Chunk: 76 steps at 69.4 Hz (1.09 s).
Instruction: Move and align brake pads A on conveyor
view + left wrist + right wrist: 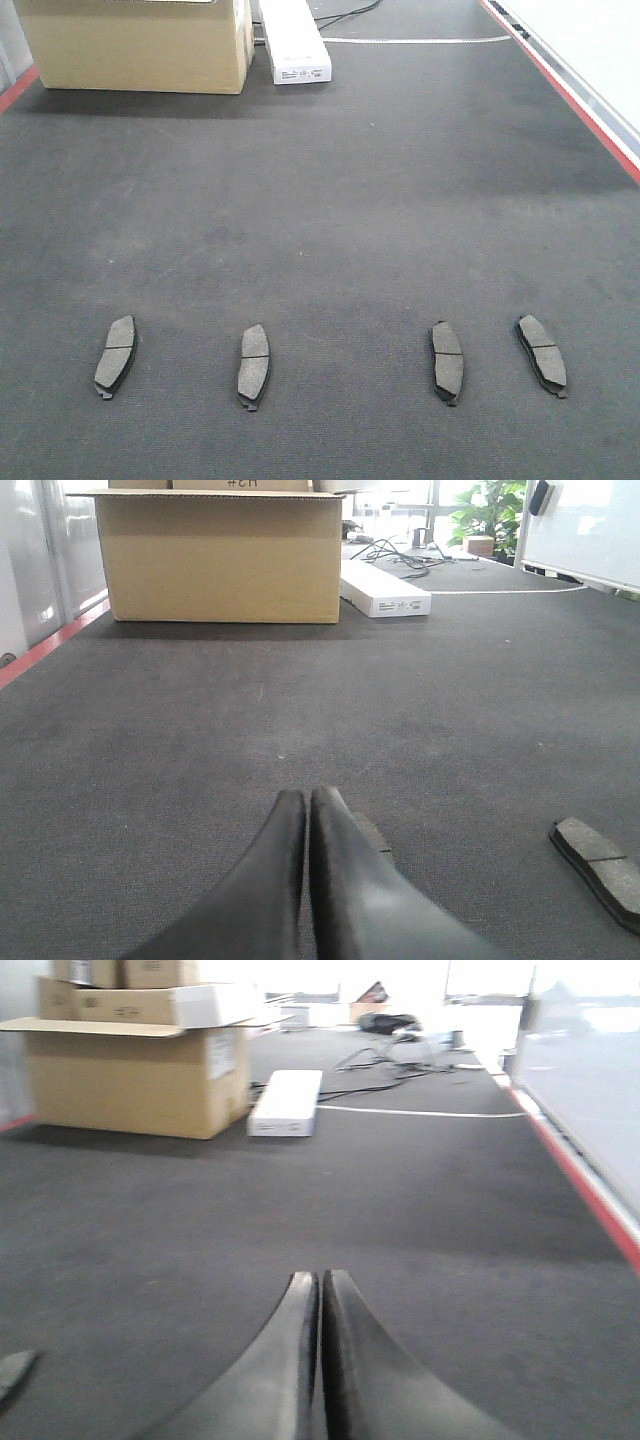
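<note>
So in the front view all four brake pads A were lying flat on the conveyor (330,200), strung out in a rough row near the bottom of the shot: the far-left pad (116,356), the second pad (253,366), the third pad (447,361) and the far-right pad (541,354). The first two sat well apart, then came a wider gap in the middle, and the last two were fairly near each other. None of them touched. They weren't quite lined up either: the far-left one leaned a bit one way, the far-right one leaned the other way, and the middle two ran closer to straight. Neither arm showed up in that view. From the left wrist camera, the left hand (306,796) was closed with its fingertips pressed together and nothing between them, well above the belt, with one pad peeking out just behind its right finger and another off to the right edge. The right hand (320,1278) was also pinched closed and empty; that shot was blurry. A cardboard box (135,45) and a white box (293,40) sat at the far end of the belt, just beside each other.
</note>
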Tool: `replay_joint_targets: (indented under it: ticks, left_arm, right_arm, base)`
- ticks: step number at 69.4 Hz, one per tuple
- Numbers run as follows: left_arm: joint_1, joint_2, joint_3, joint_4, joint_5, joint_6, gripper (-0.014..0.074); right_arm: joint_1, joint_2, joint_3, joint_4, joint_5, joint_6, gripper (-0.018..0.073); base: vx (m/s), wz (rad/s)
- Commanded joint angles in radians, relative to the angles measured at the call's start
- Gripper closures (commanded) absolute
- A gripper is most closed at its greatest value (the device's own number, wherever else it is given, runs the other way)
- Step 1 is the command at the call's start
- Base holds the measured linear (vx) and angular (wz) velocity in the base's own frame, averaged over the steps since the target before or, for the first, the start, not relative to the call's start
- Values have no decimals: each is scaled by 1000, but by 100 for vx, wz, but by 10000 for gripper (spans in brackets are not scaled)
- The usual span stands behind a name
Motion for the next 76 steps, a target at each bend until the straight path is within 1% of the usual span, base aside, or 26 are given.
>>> replay_joint_targets:
  ticks: [1,4,7,19,24,27,30,37,76]
  left_arm:
    - [-1,-15,17,-9,-65,-2,603]
    - [-1,-15,17,-9,-65,-2,603]
    - [-1,-15,17,-9,-65,-2,603]
    - [-1,-15,17,-9,-65,-2,603]
    - [-1,-15,17,-9,-65,-2,603]
    - [-1,-15,17,-9,-65,-2,603]
    - [-1,-15,17,-9,-65,-2,603]
    - [-1,-15,17,-9,-65,-2,603]
    - [-1,-15,17,-9,-65,-2,603]
  right_arm:
    - [-94,10,29,-9,-150,-15,569]
    - [-127,6,86,-7,-208,-15,569]
    - [-140,-2,132,-7,-249,-15,569]
    - [-142,-95,340,-7,-415,-15,569]
    - [-142,-161,407,-1,-462,-15,569]
    - [-142,-159,439,-1,-501,-12,569]
    - [-142,-157,434,-2,-460,-11,569]
    - [-142,-157,435,-2,-469,4,569]
    - [-142,-157,435,-2,-475,4,569]
  base:
    - [0,0]
    - [0,0]
    - [0,0]
    - [0,0]
    - [0,0]
    - [0,0]
    - [0,0]
    - [0,0]
    - [0,0]
